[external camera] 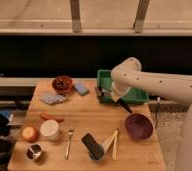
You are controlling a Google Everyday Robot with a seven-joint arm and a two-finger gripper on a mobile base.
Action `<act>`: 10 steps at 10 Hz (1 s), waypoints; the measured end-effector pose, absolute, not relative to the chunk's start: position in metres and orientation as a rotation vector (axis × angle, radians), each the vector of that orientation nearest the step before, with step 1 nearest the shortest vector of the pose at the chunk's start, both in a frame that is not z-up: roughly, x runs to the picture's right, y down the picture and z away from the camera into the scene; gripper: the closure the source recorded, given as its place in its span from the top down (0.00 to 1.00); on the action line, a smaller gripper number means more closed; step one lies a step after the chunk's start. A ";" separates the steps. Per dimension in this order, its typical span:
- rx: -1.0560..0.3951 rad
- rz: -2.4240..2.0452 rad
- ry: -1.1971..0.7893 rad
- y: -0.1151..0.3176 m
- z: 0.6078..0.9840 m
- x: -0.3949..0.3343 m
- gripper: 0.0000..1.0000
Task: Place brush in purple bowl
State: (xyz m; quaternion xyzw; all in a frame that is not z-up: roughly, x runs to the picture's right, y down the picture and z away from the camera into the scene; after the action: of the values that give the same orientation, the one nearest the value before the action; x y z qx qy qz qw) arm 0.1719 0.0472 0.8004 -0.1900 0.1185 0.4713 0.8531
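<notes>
My gripper [105, 93] hangs over the front left corner of the green tray, shut on the brush [123, 105]. The brush's slim black handle slants down and to the right from the gripper, lifted off the table. The purple bowl [139, 125] sits on the wooden table near its right edge, below and to the right of the brush's lower tip and apart from it. My white arm reaches in from the right above the bowl.
A green tray [135, 95] stands at the back right. At the back left are a reddish-brown bowl [62, 83] and a blue sponge [81, 89]. The front holds a black block with cream handle [95, 146], a fork [69, 143], a white cup [50, 130] and a metal cup [34, 151].
</notes>
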 end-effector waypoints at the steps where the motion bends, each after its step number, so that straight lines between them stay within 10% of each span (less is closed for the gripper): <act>1: -0.381 1.034 0.272 0.051 0.793 0.198 0.00; 10: -0.371 1.413 0.531 0.154 0.743 0.355 0.00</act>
State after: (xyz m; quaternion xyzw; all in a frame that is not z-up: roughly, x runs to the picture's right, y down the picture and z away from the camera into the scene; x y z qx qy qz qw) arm 0.3555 0.1535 0.7433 -0.1672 0.2395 0.6376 0.7129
